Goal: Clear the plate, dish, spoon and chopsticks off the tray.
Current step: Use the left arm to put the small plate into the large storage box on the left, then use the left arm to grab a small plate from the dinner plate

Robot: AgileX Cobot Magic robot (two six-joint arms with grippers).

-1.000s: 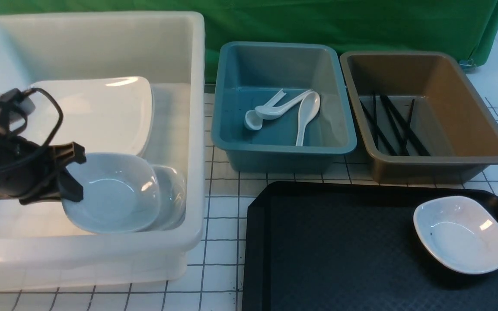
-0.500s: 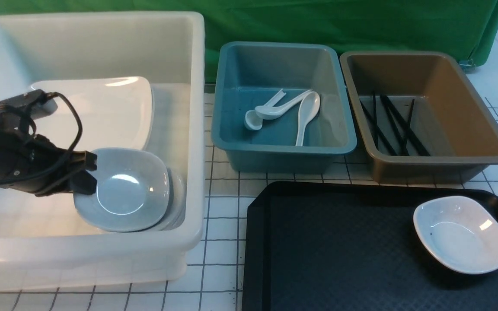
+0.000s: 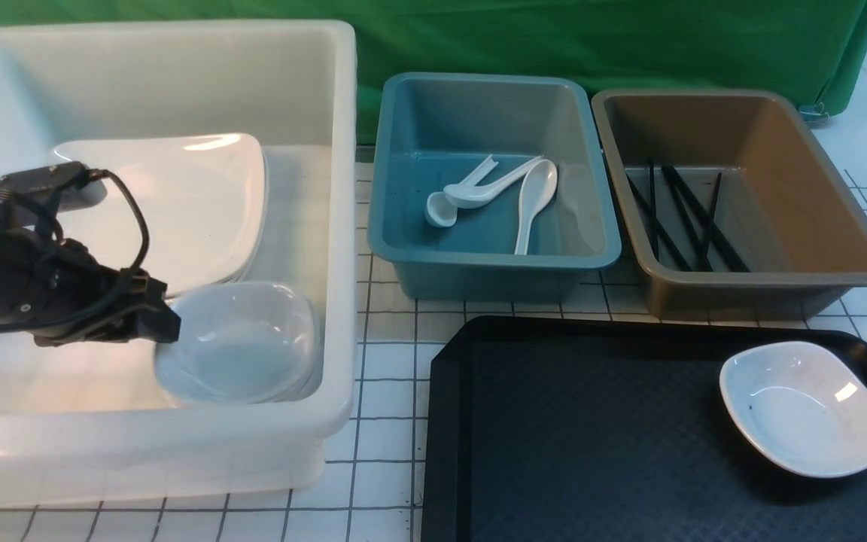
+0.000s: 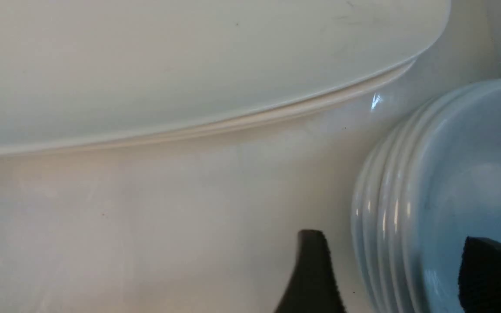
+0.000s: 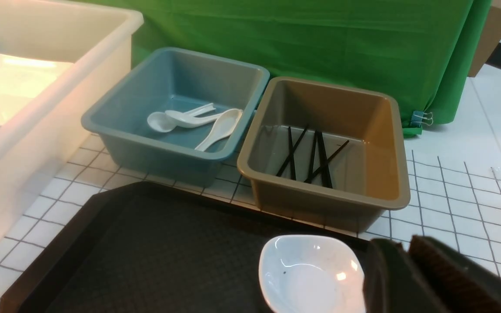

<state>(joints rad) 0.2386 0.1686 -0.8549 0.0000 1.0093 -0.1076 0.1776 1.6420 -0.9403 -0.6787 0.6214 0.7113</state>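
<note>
- Two jaws of the left gripper (image 3: pixel 165 322) stood apart inside the white bin (image 3: pixel 336 226), astride the rim of the stacked small dishes (image 3: pixel 241 346), clamping nothing.
- Almost together and empty were the right gripper (image 5: pixel 400 245) jaws, held high above the table.
- Elsewhere, the plate (image 3: pixel 177 203) lay in the white bin, spoons (image 3: pixel 531 199) in the teal bin (image 3: pixel 494 260), chopsticks (image 3: pixel 693 226) in the brown bin (image 3: pixel 765 280).

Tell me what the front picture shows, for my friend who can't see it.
The robot's left pincer is open at the edge of a stack of small dishes inside a big white bin, next to a large plate. Spoons lie in a teal bin, chopsticks in a brown bin, and one small dish sits on the black tray.
</note>
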